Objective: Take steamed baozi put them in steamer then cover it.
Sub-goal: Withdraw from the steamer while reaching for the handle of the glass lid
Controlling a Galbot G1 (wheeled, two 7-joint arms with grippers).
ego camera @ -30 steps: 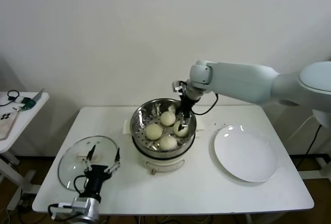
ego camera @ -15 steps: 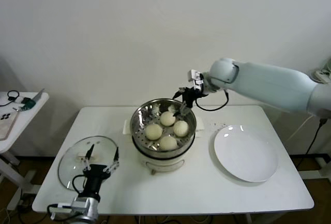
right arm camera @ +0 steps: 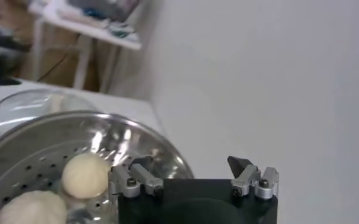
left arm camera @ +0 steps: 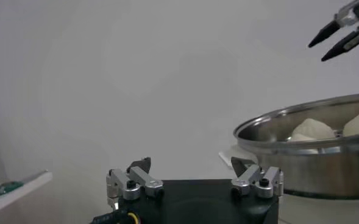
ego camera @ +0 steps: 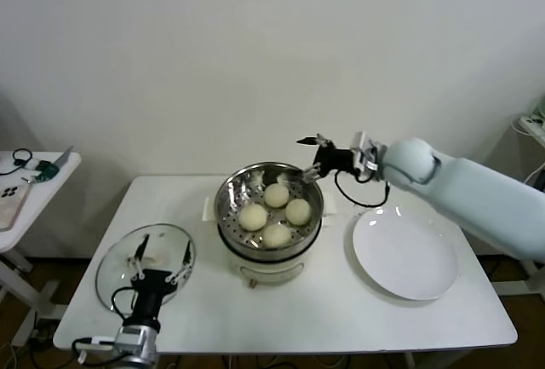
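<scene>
Several off-white baozi (ego camera: 276,214) lie in the shiny steel steamer (ego camera: 228,198) on its cream-white pot base at the table's middle. My right gripper (ego camera: 310,156) is open and empty, held above the steamer's back right rim, clear of the buns. In the right wrist view its open gripper (right arm camera: 190,166) hangs over the steamer rim (right arm camera: 136,131) with baozi (right arm camera: 86,175) below. My left gripper (ego camera: 160,254) is open and empty, low at the front left, over the glass lid (ego camera: 119,262). The left wrist view shows its open gripper (left arm camera: 191,167), the steamer (left arm camera: 307,164) and baozi (left arm camera: 312,128).
A flat white plate (ego camera: 404,254) lies right of the steamer. A small side table (ego camera: 30,181) with odds and ends stands at the far left. The white table (ego camera: 341,318) has bare room along its front.
My right gripper has let go of a baozi in the steamer, risen out of the basket and drawn back to the right. The left gripper has stayed by the lid.
</scene>
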